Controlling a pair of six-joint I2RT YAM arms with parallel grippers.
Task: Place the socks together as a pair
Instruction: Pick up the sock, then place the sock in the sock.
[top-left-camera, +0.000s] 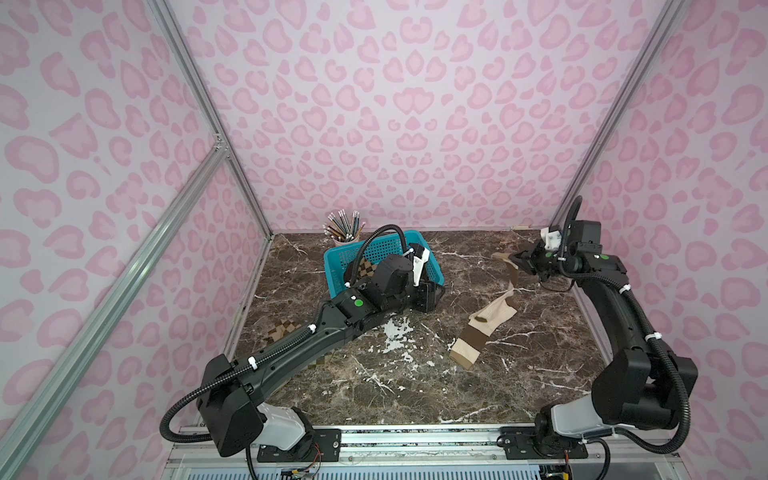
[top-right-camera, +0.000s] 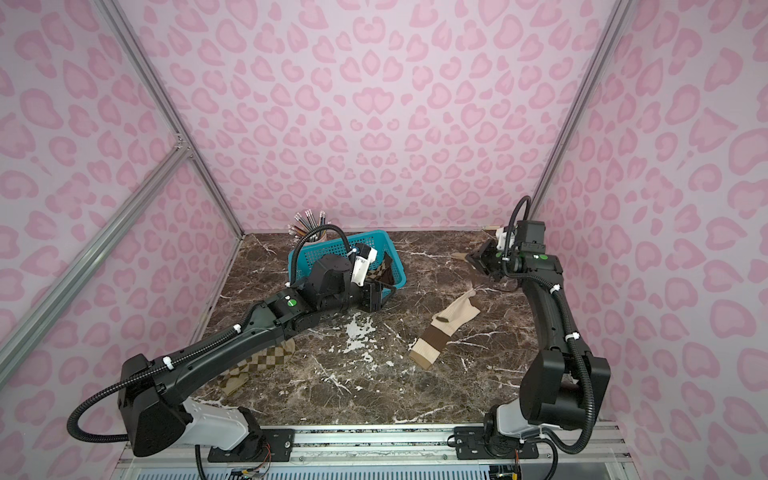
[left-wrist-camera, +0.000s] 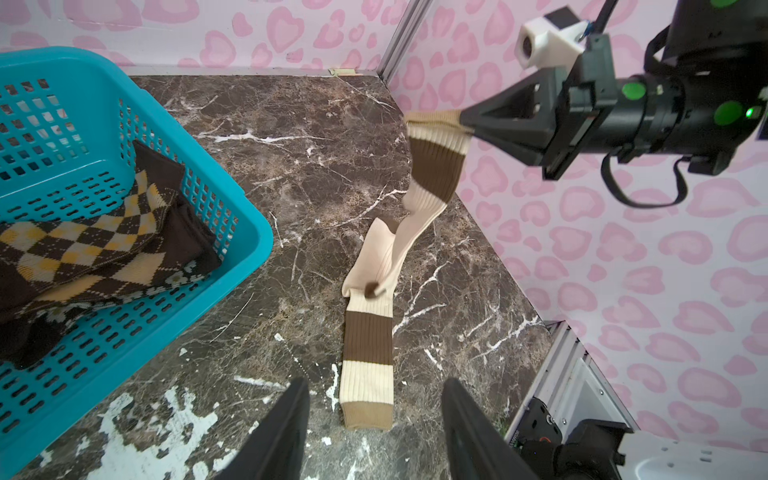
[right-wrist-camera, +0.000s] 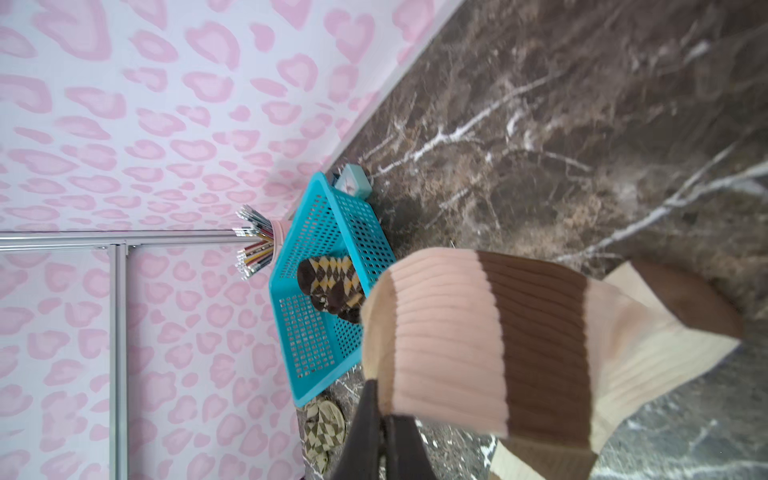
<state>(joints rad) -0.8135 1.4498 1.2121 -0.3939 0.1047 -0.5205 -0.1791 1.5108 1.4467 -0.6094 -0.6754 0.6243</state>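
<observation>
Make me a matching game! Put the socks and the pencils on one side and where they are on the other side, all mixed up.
Things:
1. near cream ribbed sock with brown band
2. far cream ribbed sock with brown band
3. brown-and-yellow argyle knit sock
4. bundle of pencils

Places:
A. in the teal plastic basket
B. pinched in the right gripper
C. standing in a cup by the back wall
D. flat on the dark marble table

Pairs: 1-D, 2-B, 3-A, 4-C
</observation>
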